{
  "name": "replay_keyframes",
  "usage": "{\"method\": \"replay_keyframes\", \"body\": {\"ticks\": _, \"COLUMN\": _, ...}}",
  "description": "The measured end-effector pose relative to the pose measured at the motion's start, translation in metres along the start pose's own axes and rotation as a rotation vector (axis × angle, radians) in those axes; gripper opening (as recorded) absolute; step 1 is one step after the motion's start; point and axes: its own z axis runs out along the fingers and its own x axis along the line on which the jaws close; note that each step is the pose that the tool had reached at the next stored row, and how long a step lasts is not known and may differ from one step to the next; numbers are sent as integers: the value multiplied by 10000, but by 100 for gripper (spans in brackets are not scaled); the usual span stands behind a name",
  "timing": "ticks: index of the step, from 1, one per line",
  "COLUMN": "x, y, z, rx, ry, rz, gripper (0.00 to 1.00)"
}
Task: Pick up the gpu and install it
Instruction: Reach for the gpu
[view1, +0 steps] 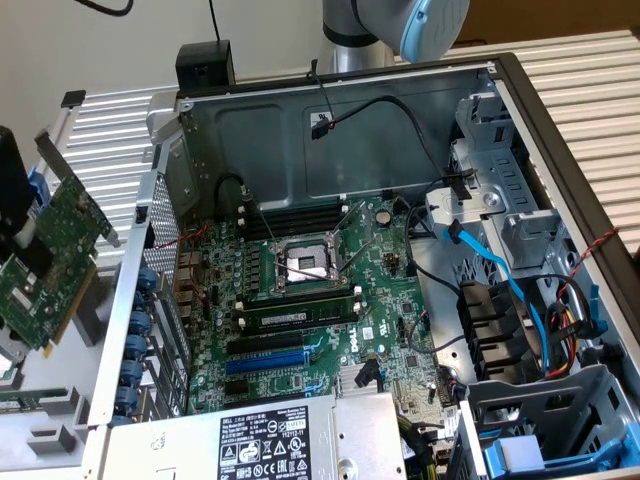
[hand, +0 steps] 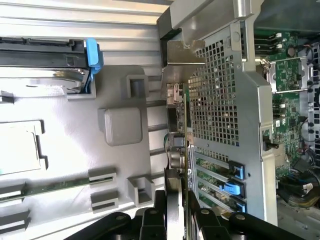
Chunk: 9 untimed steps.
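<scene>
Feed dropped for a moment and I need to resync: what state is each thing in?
gpu: gripped, lifted, tilted, outside the case.
gripper: shut on the gpu's edge.
case: lying open, side panel off.
expansion slots: empty.

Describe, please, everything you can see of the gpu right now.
The gpu is a small card showing its green circuit-board face, with a silver metal bracket at one end. It hangs tilted outside the open computer case, beside the perforated rear wall and above a grey holder tray. The pincer grips it.
</scene>
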Motion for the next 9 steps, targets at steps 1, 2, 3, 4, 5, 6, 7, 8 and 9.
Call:
{"method": "replay_keyframes", "body": {"ticks": 1, "x": -18, "y": -2, "z": -41, "rx": -1, "ry": -2, "rz": 1, "gripper": 27}}
{"method": "replay_keyframes", "body": {"ticks": 2, "x": -36, "y": -4, "z": -82, "rx": 0, "ry": -2, "rz": 1, "gripper": 27}}
{"method": "replay_keyframes", "body": {"ticks": 3, "x": -55, "y": -6, "z": -123, "rx": 1, "ry": -3, "rz": 1, "gripper": 27}}
{"method": "replay_keyframes", "body": {"ticks": 4, "x": -56, "y": -6, "z": -127, "rx": -1, "ry": -14, "rz": 3, "gripper": 27}}
{"method": "replay_keyframes", "body": {"ticks": 5, "x": -56, "y": -6, "z": -127, "rx": -1, "ry": -15, "rz": 3, "gripper": 27}}
{"method": "replay_keyframes", "body": {"ticks": 6, "x": -56, "y": -6, "z": -127, "rx": -1, "ry": -15, "rz": 3, "gripper": 27}}
{"method": "replay_keyframes", "body": {"ticks": 7, "x": -56, "y": -6, "z": -127, "rx": -1, "ry": -15, "rz": 3, "gripper": 27}}
{"method": "replay_keyframes", "body": {"ticks": 8, "x": -58, "y": -6, "z": -132, "rx": -12, "ry": -2, "rz": 7, "gripper": 27}}
{"method": "replay_keyframes", "body": {"ticks": 9, "x": -63, "y": -7, "z": -142, "rx": -35, "ry": 34, "rz": 15, "gripper": 27}}
